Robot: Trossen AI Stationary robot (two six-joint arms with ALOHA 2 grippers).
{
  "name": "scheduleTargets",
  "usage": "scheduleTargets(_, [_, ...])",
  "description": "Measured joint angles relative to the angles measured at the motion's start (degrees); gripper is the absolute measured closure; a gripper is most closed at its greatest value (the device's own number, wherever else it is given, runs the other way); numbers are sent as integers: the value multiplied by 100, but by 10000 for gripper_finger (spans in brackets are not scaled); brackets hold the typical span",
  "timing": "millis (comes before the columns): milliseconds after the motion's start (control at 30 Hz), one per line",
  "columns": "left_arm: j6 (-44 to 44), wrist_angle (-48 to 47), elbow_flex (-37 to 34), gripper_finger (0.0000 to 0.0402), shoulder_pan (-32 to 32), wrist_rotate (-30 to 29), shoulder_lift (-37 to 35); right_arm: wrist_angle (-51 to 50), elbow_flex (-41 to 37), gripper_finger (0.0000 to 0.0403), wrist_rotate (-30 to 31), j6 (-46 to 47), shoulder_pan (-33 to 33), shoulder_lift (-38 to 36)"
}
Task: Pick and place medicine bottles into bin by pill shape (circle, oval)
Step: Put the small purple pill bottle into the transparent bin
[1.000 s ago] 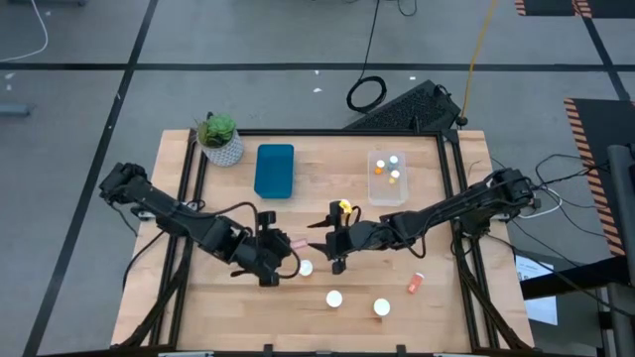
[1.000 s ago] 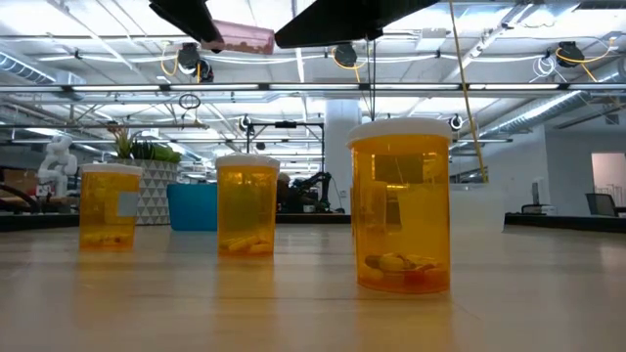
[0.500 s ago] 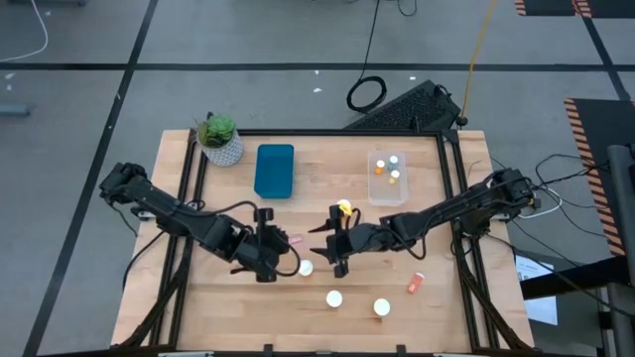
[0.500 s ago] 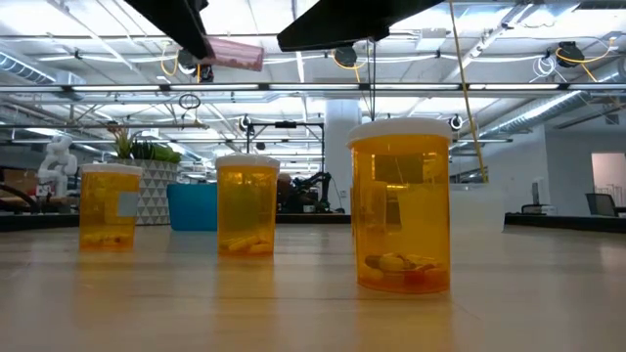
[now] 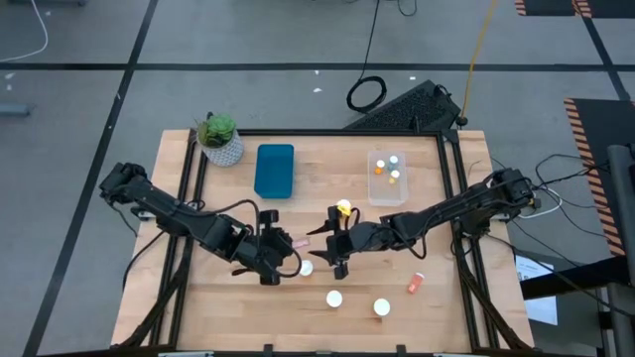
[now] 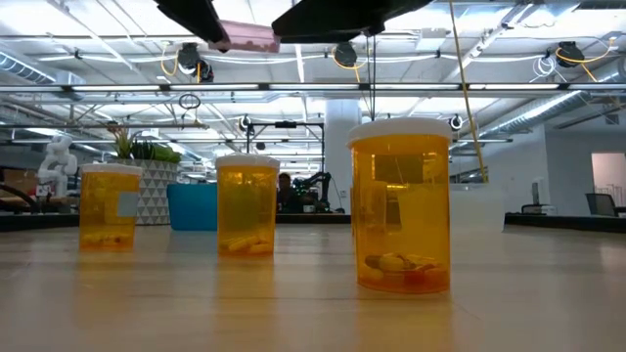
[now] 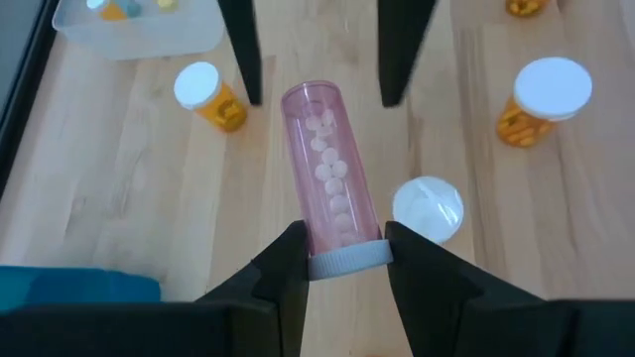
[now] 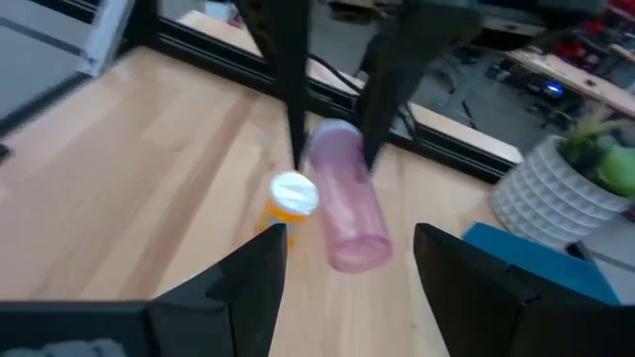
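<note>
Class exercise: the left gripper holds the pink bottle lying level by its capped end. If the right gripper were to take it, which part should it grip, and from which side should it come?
Probably the bare far half of the pink bottle, approached end-on from the side opposite the left gripper. Its fingers cover the capped end; the right gripper faces the free end, open.

A pink bottle [image 7: 330, 178] of round white pills lies level in the air, gripped at its cap; three amber white-capped bottles [image 5: 333, 298] stand upright at its six o'clock.
</note>
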Motion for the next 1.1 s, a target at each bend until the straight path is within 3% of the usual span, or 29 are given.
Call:
scheduleTargets(267, [131, 158, 0, 275, 46, 2, 0, 276, -2, 192, -9, -6, -7, 127])
scheduleTargets(600, [296, 314, 0, 274, 103, -48, 4, 317, -2, 275, 4, -8, -13, 125])
scheduleTargets(833, [343, 359, 0, 273, 103, -50, 4, 322, -2, 294, 3, -85, -13, 125])
scheduleTargets(967, [409, 511, 0, 247, 81, -182, 4, 264, -4, 294, 4, -104, -13, 83])
scheduleTargets(1100, [570, 724, 2, 193, -22, -523, 4, 147, -7, 299, -3, -112, -13, -27])
